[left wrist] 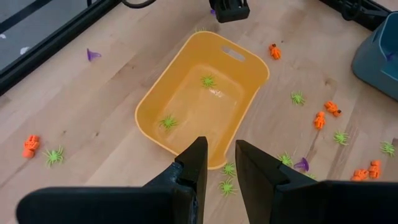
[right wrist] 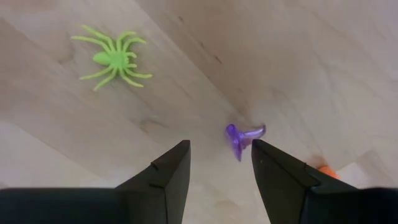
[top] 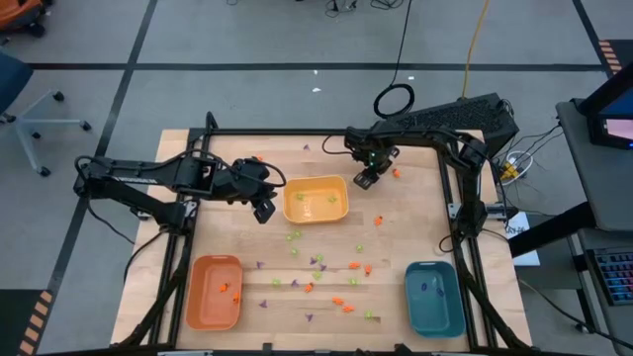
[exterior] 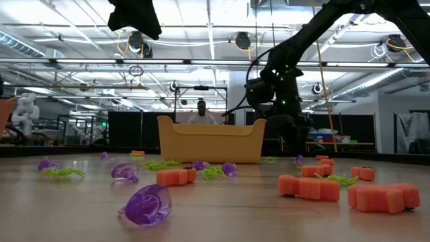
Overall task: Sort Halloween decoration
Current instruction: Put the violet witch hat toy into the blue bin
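Observation:
Tiny orange, green and purple Halloween decoration pieces [top: 318,265] lie scattered over the wooden table. My left gripper [left wrist: 221,163] hangs nearly closed above the near left corner of the yellow tray [top: 316,201], with nothing between its fingers. Two green spiders [left wrist: 208,80] lie in that tray. My right gripper [right wrist: 219,155] points down, open, at the tray's far right [top: 367,181]. A purple piece [right wrist: 244,138] lies on the table just off one of its fingertips. A green spider [right wrist: 112,59] lies farther off.
An orange tray [top: 215,292] with orange pieces stands at the near left, and a teal tray [top: 433,297] with a purple piece at the near right. A black frame [top: 297,133] rims the table. A person [exterior: 201,111] stands behind the table.

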Controlling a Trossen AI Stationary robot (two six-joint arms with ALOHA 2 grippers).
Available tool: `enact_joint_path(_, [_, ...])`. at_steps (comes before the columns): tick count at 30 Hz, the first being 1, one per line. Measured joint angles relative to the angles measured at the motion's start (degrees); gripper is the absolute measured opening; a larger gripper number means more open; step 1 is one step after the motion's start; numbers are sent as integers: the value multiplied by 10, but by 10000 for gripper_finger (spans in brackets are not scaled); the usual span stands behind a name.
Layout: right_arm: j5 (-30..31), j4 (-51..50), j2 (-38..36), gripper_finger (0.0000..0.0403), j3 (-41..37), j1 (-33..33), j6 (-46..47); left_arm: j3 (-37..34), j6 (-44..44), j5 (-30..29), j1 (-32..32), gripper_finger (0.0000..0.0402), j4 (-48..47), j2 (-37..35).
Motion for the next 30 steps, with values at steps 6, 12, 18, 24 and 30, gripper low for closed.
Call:
enact_joint_path(6, [2,6,0,157,0,6,4,0,0,0,0,81,0,0])
enact_joint_path(12, [3,6,0,134,0,6,4,0,0,0,0,81,0,0])
enact_joint_path(18, [6,9,0,93,0,6,1,0,1,0,0,81,0,0])
enact_joint_path(24, [6,13,0,55,0,6,-3,0,1,0,0,81,0,0])
enact_joint_path(30, [6,12,0,26,0,6,-12,0,4,0,0,81,0,0])
